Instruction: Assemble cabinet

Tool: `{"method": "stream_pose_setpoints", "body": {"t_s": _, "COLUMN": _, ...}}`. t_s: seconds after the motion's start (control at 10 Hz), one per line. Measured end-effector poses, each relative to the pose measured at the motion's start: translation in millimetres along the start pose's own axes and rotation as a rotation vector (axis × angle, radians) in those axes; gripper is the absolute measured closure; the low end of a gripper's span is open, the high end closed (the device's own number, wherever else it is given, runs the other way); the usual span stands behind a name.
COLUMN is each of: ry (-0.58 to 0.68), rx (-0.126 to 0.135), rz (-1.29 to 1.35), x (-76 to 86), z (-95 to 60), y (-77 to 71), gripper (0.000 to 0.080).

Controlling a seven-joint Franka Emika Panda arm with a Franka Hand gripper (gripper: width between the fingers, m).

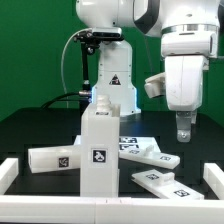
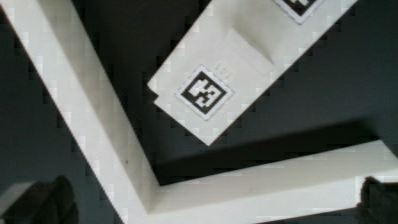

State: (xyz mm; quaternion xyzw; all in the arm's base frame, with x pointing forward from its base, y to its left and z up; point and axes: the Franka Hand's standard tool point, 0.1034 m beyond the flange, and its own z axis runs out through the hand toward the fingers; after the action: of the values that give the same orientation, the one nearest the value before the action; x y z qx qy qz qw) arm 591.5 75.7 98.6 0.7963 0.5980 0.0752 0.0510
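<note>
While hanging over the dark table, holding the end effector released: fingers spreading wide at the edges of the wrist view, clasping nothing, touching nothing. Pointing straight down.

Hovering well apart from the cabinet body, standing upright to the exterior view's left of the end effector, lower and nearer the camera, a tall white box wearing a square tag on its front. Seeing, farther still on that side, a side panel lying flat past the cabinet body and showing one tag.

Hovering well above a flat panel, lying below the end effector and slightly toward the exterior view's left. Finding a front panel lying nearer the camera than that, bearing two tags. Overlooking the marker board, lying between the cabinet body and the flat panel.

Standing apart from the robot base, rising behind and to the exterior view's left of the end effector. Hanging near a low white rail, edging the table lower down on the exterior view's right.

Looking down, in the wrist view, on a tagged strip of white panel running aslant beneath the end effector, and beside it on a white L-shaped bar lying on the table; not managing to tell which piece in the exterior view either one is.
</note>
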Motion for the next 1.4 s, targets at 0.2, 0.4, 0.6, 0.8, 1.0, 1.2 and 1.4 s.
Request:
{"method": "stream_pose_setpoints", "body": {"t_s": 0.2, "ry": -0.010, "rx": 0.004, "rz": -0.075, "x": -15.8, "z": 3.2, "y": 8.8, "gripper": 0.0002}}
{"method": "stream_pose_setpoints", "body": {"t_s": 0.4, "ry": 0.001, "rx": -0.004, "rz": -0.016, "x": -12.0, "z": 6.7, "y": 6.3, "gripper": 0.0002}}
{"method": "stream_pose_setpoints", "body": {"t_s": 0.6, "ry": -0.003, "rx": 0.008, "rz": 0.206, "x": -2.3, "z": 7.5, "y": 0.1, "gripper": 0.0002}}
{"method": "stream_pose_setpoints", "body": {"t_s": 0.8, "ry": -0.041, "rx": 0.068, "rz": 0.265, "x": -4.6, "z": 5.7, "y": 8.3, "gripper": 0.0002}}
{"method": "stream_pose_setpoints", "body": {"t_s": 1.0, "ry": -0.044, "rx": 0.072, "rz": 0.265, "x": -5.4, "z": 7.2, "y": 6.3, "gripper": 0.0002}}
{"method": "stream_pose_setpoints", "body": {"t_s": 1.2, "ry": -0.036, "rx": 0.054, "rz": 0.403, "x": -0.8, "z": 5.4, "y": 2.6, "gripper": 0.0002}}
{"method": "stream_pose_setpoints", "body": {"t_s": 1.4, "ry": -0.044, "rx": 0.084, "rz": 0.607, "x": 2.1, "z": 5.5, "y": -2.5, "gripper": 0.0002}}
